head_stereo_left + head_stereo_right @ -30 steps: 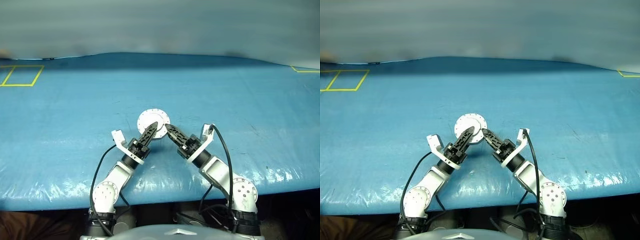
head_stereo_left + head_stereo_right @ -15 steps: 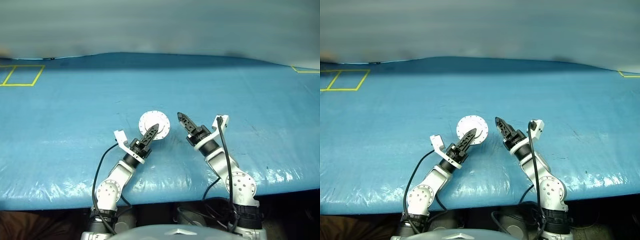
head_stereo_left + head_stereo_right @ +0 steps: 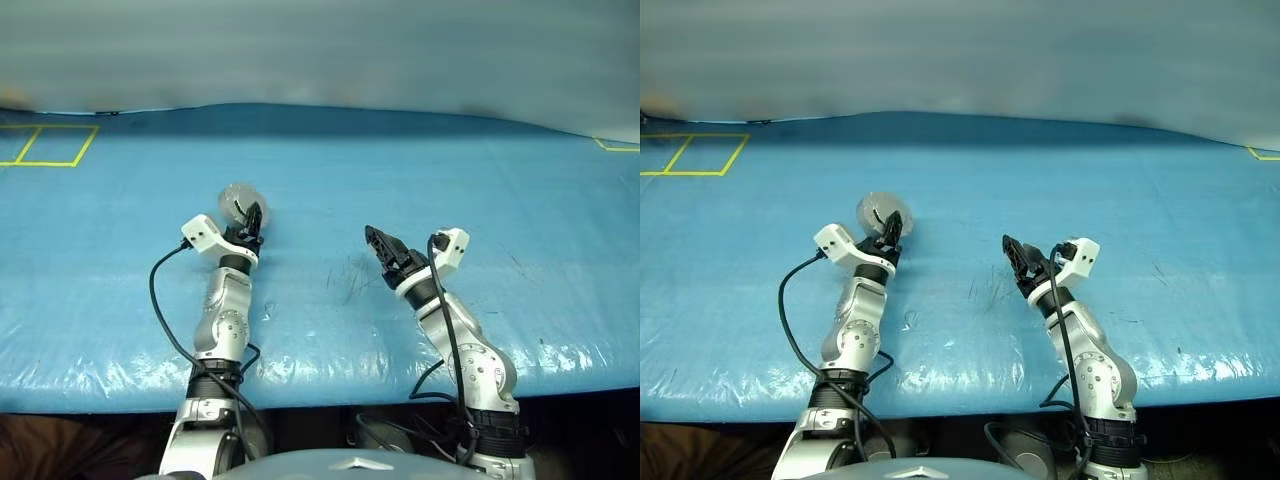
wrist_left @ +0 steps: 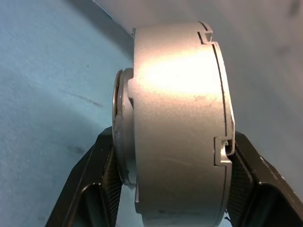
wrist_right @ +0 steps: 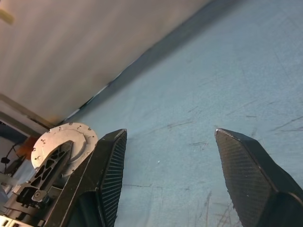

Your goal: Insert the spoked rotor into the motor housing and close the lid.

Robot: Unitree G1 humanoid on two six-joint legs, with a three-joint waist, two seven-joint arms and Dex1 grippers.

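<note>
Standing by the robot, you would see a table spread with a blue cover [image 3: 520, 200] stretching away from it. Nearest, on the right side, the right gripper [image 3: 385, 249] hangs just above the bare cover with its two black fingers spread apart and nothing between them, probably standing clear so the other arm can work. A little farther off on the left side, the left gripper [image 3: 250, 218] is clamped on the motor housing [image 4: 177, 123], one finger on each flat face, so the closed grey drum stands on edge above the cover. The lid [image 4: 226, 127] sits shut against the housing. The rotor, judging by this, is already inside. Beyond, yellow tape lines [image 3: 45, 145] mark the far corner.
</note>
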